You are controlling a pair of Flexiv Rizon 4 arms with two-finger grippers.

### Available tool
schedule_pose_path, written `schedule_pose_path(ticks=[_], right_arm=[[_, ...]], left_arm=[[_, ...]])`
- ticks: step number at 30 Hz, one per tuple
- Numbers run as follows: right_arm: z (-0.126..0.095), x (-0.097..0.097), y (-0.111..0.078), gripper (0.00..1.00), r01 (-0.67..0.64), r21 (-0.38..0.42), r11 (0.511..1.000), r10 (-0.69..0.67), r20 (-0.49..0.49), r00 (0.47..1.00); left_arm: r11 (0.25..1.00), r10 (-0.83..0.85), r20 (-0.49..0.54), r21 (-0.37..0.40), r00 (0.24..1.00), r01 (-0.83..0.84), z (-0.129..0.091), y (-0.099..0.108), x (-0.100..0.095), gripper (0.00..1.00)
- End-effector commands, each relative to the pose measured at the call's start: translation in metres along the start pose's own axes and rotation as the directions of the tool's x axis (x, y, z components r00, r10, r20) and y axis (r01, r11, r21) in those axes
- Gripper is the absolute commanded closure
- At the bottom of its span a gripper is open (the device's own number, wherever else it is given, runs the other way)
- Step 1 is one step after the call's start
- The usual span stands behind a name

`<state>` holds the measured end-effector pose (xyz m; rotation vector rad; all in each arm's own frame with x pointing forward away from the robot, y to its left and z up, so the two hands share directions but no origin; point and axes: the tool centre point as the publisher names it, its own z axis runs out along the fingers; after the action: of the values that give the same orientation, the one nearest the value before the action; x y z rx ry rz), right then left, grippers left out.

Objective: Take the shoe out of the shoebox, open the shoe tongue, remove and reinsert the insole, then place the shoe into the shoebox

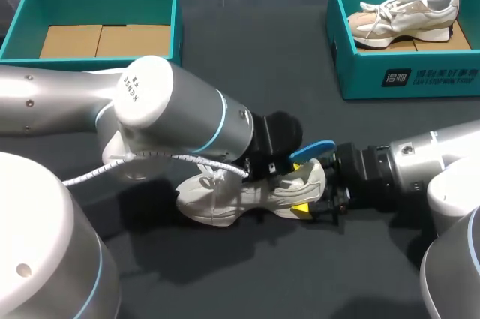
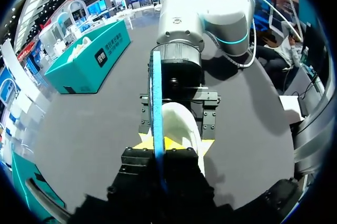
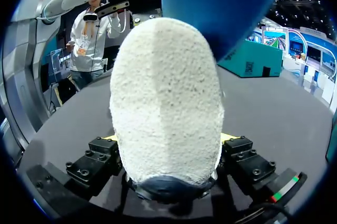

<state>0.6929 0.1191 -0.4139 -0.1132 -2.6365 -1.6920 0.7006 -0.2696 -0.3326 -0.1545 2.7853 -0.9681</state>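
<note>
A cream sneaker (image 1: 225,200) stands upright on the dark table, in the middle of the head view. My right gripper (image 1: 313,200) is shut on its heel (image 3: 166,103), one finger on each side. A blue insole (image 1: 313,149) sticks up out of the shoe's opening. My left gripper (image 1: 298,157) comes in over the shoe and is shut on that insole (image 2: 156,92), which runs edge-on between its yellow tips (image 2: 158,144). Just ahead of the left gripper sits the white heel (image 2: 181,121). In the right wrist view the insole (image 3: 221,8) rises above the heel.
An open teal shoebox (image 1: 178,19) with a cardboard floor stands at the back left. A second teal box (image 1: 409,79) at the back right holds another cream sneaker (image 1: 405,13). A white cord (image 1: 150,160) hangs along my left arm above the shoe.
</note>
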Motion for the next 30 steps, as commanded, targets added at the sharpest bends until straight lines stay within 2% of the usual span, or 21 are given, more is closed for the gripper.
schedule_pose_path(ticks=[1,9,14,20,27,29,30], right_arm=[[0.000,0.001,0.000,1.00,0.000,0.005,1.000,0.000,0.001,1.000],[0.000,0.001,0.000,1.00,0.000,0.005,1.000,0.000,0.001,1.000],[0.000,0.001,0.000,1.00,0.000,0.005,1.000,0.000,0.001,1.000],[0.000,0.001,0.000,1.00,0.000,0.005,1.000,0.000,0.001,1.000],[0.000,0.001,0.000,1.00,0.000,0.005,1.000,0.000,0.001,1.000],[0.000,0.001,0.000,1.00,0.000,0.005,1.000,0.000,0.001,1.000],[0.000,0.001,0.000,1.00,0.000,0.005,1.000,0.000,0.001,1.000]], left_arm=[[1.000,-0.014,-0.045,0.017,0.999,0.014,-0.005,-0.003,-0.003,1.00],[0.997,-0.057,-0.123,0.034,0.991,0.062,-0.026,-0.025,0.003,1.00],[0.986,-0.136,-0.220,0.061,0.966,0.153,-0.041,-0.046,0.006,1.00],[0.972,-0.176,-0.340,0.090,0.924,0.218,-0.065,-0.072,0.013,1.00],[0.967,-0.149,-0.398,0.131,0.905,0.217,-0.099,-0.104,0.022,1.00],[0.961,-0.141,-0.419,0.161,0.897,0.226,-0.116,-0.116,0.020,1.00],[0.961,-0.141,-0.419,0.161,0.897,0.226,-0.116,-0.116,0.020,1.00]])
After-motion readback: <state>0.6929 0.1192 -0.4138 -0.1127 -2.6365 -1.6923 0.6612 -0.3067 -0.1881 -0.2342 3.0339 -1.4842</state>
